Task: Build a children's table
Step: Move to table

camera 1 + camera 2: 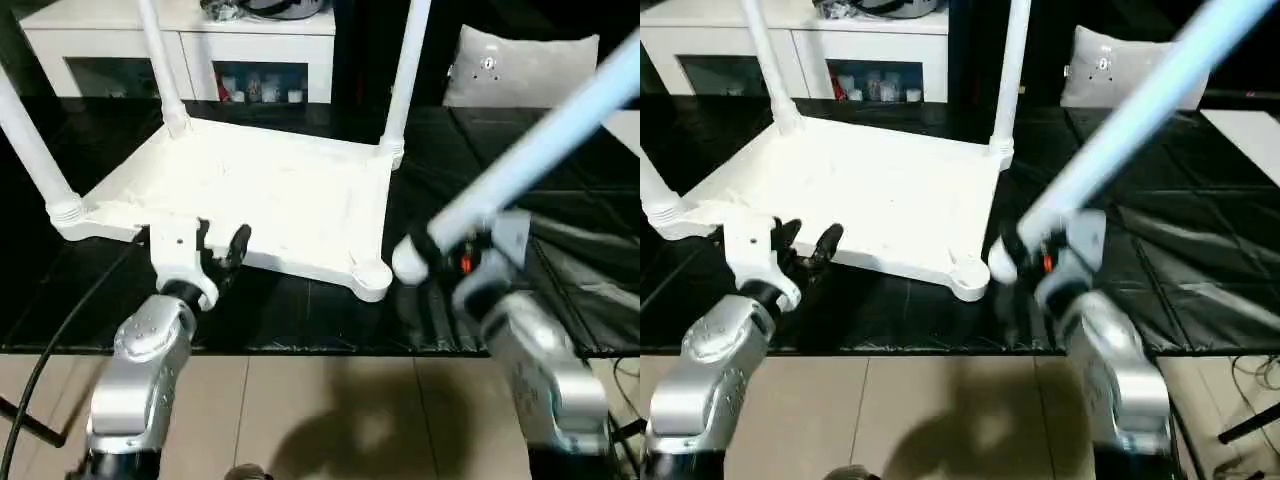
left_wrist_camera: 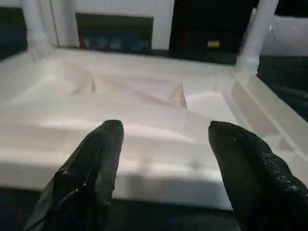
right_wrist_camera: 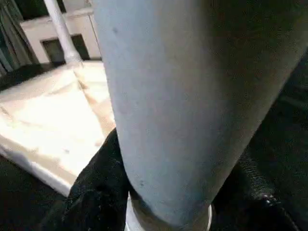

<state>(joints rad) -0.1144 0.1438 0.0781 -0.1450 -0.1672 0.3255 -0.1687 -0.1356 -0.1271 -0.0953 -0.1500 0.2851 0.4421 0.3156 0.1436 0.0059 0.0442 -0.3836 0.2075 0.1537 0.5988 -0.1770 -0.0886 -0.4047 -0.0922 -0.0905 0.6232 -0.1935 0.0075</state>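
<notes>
While the tabletop (image 1: pixel 250 195) lies upside down on the black surface (image 1: pixel 300 320), three legs stand in its corner sockets: one at the near left (image 1: pixel 35 150), two at the far corners (image 1: pixel 160 65) (image 1: pixel 405 70). The near right socket (image 1: pixel 372 275) sits empty. Right gripper (image 1: pixel 450 262) is clamped around the fourth leg (image 1: pixel 540 150), which slants up and away, its thick end just beside that open socket. Left gripper (image 1: pixel 220 250) holds nothing, jaws spread wide at the top's near edge. White cabinet (image 1: pixel 180 45) behind.
</notes>
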